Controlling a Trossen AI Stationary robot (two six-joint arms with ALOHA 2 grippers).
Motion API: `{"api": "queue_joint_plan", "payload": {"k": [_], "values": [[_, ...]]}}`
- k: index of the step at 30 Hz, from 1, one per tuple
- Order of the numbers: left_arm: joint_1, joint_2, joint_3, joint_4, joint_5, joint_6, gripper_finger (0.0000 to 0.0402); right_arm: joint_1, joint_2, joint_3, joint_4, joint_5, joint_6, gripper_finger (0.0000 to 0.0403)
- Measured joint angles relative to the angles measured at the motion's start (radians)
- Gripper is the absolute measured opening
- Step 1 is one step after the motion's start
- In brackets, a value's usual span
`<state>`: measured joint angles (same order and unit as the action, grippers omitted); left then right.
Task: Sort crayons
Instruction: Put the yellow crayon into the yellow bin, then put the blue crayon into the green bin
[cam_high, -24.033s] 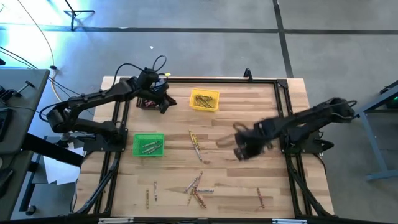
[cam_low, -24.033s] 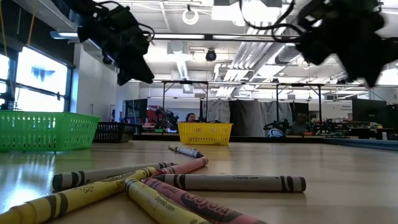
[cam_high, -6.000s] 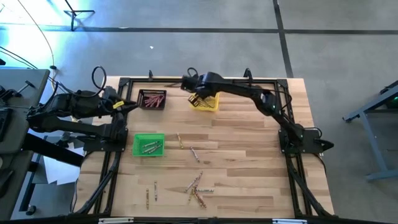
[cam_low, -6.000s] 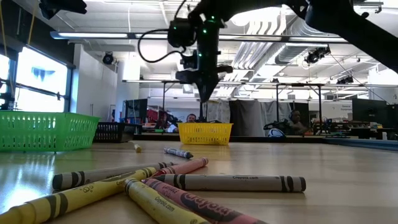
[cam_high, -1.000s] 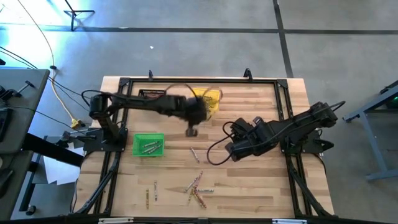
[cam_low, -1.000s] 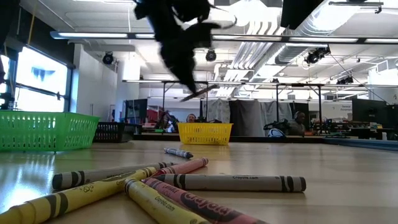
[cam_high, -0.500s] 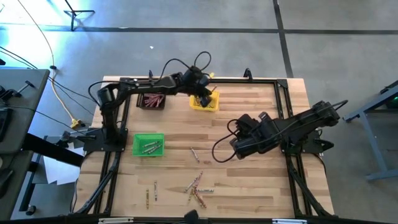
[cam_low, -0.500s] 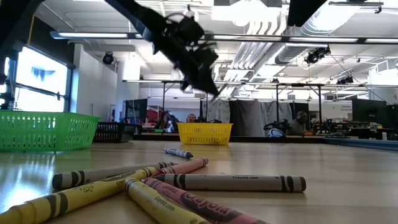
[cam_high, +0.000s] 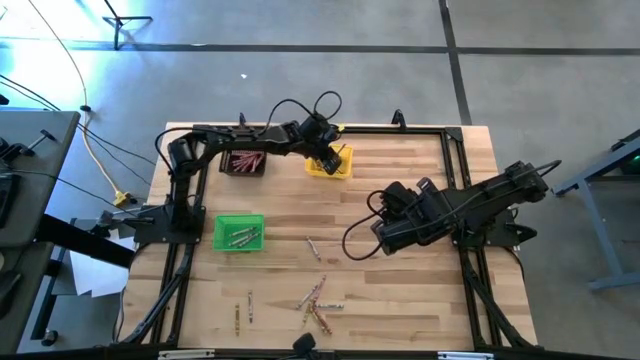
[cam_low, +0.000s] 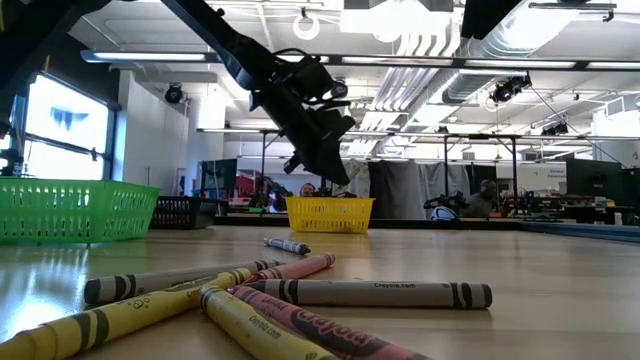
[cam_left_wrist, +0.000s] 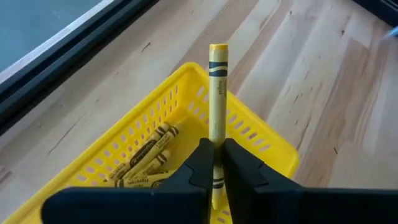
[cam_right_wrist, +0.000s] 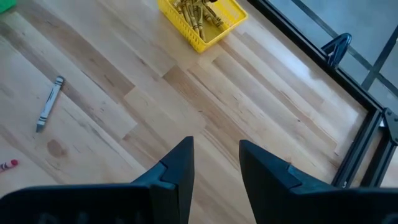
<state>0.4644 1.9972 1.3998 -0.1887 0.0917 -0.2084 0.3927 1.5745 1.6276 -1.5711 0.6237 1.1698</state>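
So the left gripper (cam_left_wrist: 213, 163) is pinching a yellow crayon (cam_left_wrist: 216, 99) right over the yellow bin (cam_left_wrist: 264, 145), and that's the whole story for the drop. The crayon's long axis sticks straight out past the fingertips, out over the bin's far rim, while the gripper end sits above the yellow ones already inside. The right gripper (cam_right_wrist: 216, 163) waits spread open mid-table, nearer the grey crayon (cam_right_wrist: 49, 102), I think.

Left pincer (cam_high: 335, 158) blocks yellow bin (cam_high: 318, 168); bare boards (mid-table) pass freely.
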Motion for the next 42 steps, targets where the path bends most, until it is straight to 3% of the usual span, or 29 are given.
{"api": "queue_joint_plan", "payload": {"k": [5, 12, 14, 18, 21, 26, 29, 36, 42], "values": [[0.0, 0.0, 0.0, -0.003, 0.012, 0.002, 0.0042, 0.0, 0.0, 0.0, 0.0, -0.014, 0.006, 0.0114], [0.0, -0.001, 0.0, -0.036, 0.124, 0.049, 0.0086, 0.0, 0.0, 0.0, 0.008, -0.023, 0.027, 0.0114], [0.001, -0.013, 0.0, -0.058, 0.244, 0.011, 0.0095, 0.0, 0.0, 0.0, 0.013, -0.025, 0.027, 0.0114], [-0.026, -0.061, 0.001, -0.141, 0.619, -0.002, 0.0097, 0.0, 0.0, 0.0, 0.02, -0.026, 0.027, 0.0114], [-0.108, -0.139, 0.001, -0.308, 0.731, 0.099, 0.0087, -0.012, 0.0, 0.0, 0.043, -0.029, 0.027, 0.0114], [-0.27, -0.282, -0.001, -0.738, 0.531, 0.309, 0.0073, -0.056, 0.001, 0.0, 0.155, -0.034, 0.027, 0.0114], [-0.365, -0.379, -0.047, -0.872, 0.432, 0.307, 0.0072, -0.087, 0.011, 0.0, 0.237, -0.044, 0.001, 0.0114], [-0.5, -0.666, -0.279, -0.894, 0.26, 0.013, 0.0072, -0.156, 0.131, 0.0, 0.361, -0.11, -0.036, 0.0114], [-0.615, -0.898, -0.463, -0.789, 0.139, -0.266, 0.0072, -0.191, 0.259, 0.0, 0.641, -0.223, -0.157, 0.0114]]}}
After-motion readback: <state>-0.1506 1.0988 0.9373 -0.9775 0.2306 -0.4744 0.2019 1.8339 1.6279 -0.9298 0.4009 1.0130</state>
